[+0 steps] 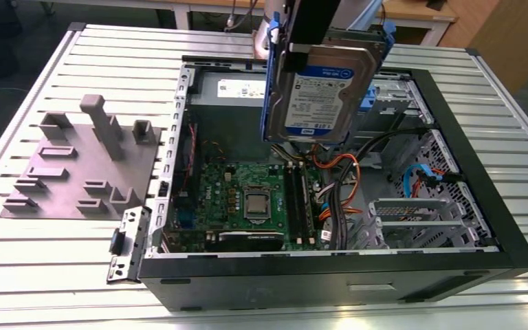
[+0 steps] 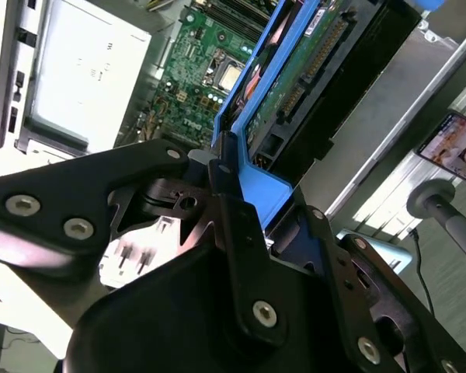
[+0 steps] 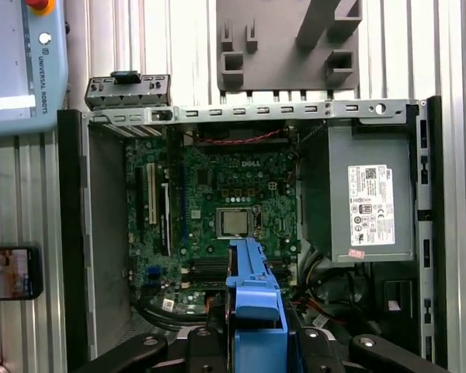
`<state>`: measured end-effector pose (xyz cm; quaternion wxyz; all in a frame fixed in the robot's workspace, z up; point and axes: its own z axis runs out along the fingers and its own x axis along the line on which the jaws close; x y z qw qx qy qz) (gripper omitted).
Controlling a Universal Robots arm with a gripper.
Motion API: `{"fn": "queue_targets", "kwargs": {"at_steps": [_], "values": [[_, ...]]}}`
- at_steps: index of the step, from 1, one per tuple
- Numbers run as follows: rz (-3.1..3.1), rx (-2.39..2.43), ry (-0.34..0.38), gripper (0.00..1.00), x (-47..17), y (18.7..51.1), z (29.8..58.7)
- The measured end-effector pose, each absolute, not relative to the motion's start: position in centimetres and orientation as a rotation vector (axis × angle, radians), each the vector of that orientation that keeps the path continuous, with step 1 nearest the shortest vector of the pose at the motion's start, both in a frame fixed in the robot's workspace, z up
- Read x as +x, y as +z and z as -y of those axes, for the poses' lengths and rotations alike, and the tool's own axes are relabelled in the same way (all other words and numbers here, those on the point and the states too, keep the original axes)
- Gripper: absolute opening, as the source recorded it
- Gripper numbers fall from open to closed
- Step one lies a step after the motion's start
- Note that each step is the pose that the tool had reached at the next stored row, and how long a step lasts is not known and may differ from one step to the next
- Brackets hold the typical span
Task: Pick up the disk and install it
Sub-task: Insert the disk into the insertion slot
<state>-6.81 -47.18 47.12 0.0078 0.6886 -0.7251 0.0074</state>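
Carrying the disk (image 1: 324,93) above the open computer case (image 1: 337,282)

Pick-up judged done; install not yet. Hanging on edge, clear above the motherboard (image 1: 245,199). Clamped by the gripper (image 2: 224,175), fingers (image 2: 234,221) nearly closed on the blue carrier rail (image 2: 260,190) in the second wrist view. Seating judged to call for squaring rails to a drive bay and clearing the orange cables (image 1: 337,165).

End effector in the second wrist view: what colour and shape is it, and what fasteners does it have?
The end effector is matte black, built from flat, angular linkage plates with rounded ends that overlap one another. Round silver screw heads sit at the pivots of the plates.
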Motion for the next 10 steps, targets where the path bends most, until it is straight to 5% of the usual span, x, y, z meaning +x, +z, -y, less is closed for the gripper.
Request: {"fn": "queue_targets", "kwargs": {"at_steps": [10], "values": [[2.267, 2.152, 0.023, 0.36, -6.8, 47.1, 48.5]]}}
